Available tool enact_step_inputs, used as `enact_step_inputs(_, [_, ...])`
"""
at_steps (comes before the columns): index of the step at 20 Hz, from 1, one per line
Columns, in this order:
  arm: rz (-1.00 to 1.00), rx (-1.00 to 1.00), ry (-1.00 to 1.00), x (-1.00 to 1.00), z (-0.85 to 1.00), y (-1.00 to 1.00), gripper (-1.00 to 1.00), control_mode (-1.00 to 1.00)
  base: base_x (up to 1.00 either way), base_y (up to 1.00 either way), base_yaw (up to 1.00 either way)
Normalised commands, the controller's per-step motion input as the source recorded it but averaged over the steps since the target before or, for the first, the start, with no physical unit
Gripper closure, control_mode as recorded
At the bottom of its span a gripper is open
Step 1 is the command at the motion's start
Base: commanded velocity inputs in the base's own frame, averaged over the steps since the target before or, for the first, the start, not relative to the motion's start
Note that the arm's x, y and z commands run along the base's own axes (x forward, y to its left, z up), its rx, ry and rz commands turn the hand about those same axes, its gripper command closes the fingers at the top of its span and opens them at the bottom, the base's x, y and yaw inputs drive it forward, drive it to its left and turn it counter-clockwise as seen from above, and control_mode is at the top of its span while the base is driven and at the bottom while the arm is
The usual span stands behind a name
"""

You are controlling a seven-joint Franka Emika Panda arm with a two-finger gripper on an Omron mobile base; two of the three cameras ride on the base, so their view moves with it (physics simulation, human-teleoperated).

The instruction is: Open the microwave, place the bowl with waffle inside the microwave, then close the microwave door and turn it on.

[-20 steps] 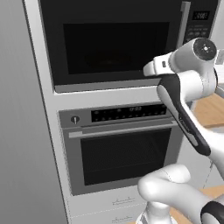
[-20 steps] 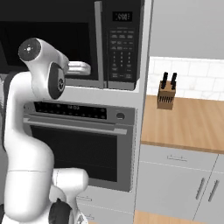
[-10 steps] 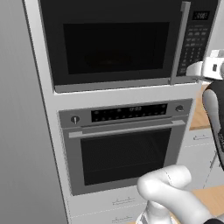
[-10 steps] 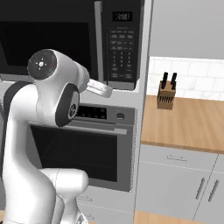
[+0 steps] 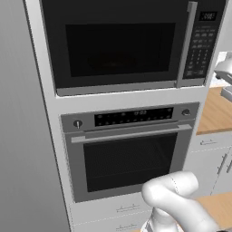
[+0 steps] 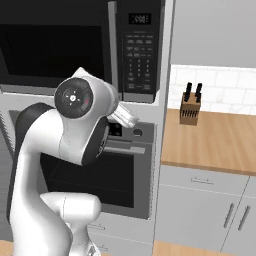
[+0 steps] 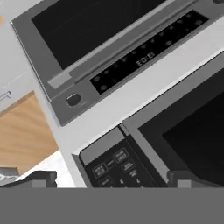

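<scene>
Black and glossy, the microwave (image 5: pixel 131 43) fills the upper bay of a pale grey cabinet column (image 5: pixel 43 149), built in above a grey oven (image 5: pixel 129 152). We judge this stacked placement sets the working height: the arm (image 6: pixel 70 150) has to reach up and sideways to get at the door edge.

The microwave door (image 5: pixel 118 45) is shut, sitting flush in its frame. It is a wide black panel with a dark tinted window; we see a dim, brownish shape inside through the glass. Its tall silver handle (image 5: pixel 185 43) runs vertically along the right edge, just beside the keypad strip (image 5: pixel 201 45), which carries a small digital display at its top. The handle's position implies hinges on the left, so we judge the pull had to start at the right.

The oven below has a horizontal bar handle and 2 knobs flanking its own display; it is not part of this job.

To the right, a wooden counter (image 6: pixel 215 137) carries a knife block (image 6: pixel 190 107) against white tile.

In the hand view the gripper (image 7: pixel 111 179) faces the lower corner of the keypad, rolled well over. Its 2 fingertips (image 7: pixel 39 178) stand spread wide, released and grasping nothing, apart from any surface.

We judge the bowl with waffle is inside the microwave. We judge the door has already been opened and shut again; turning the microwave on is what remains.
</scene>
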Motion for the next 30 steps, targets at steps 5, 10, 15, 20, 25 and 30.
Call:
enact_step_inputs(5, [-0.04,0.23,-0.19,0.05,-0.05,0.00,-1.00,-1.00,0.00,0.00,0.00])
enact_step_inputs(10, [-0.01,0.12,-0.06,0.00,-0.09,0.07,1.00,-1.00,0.00,0.00,0.00])
enact_step_inputs(15, [0.00,0.10,0.00,0.00,0.00,0.06,1.00,-1.00,0.00,0.00,0.00])
enact_step_inputs(20, [0.01,0.10,0.00,0.00,0.00,0.00,1.00,-1.00,0.00,0.00,0.00])
enact_step_inputs(25, [0.08,0.13,0.02,0.26,0.00,0.00,1.00,-1.00,0.00,0.00,0.00])
enact_step_inputs(30, [0.05,0.16,0.00,0.39,0.00,0.00,1.00,-1.00,0.00,0.00,0.00])
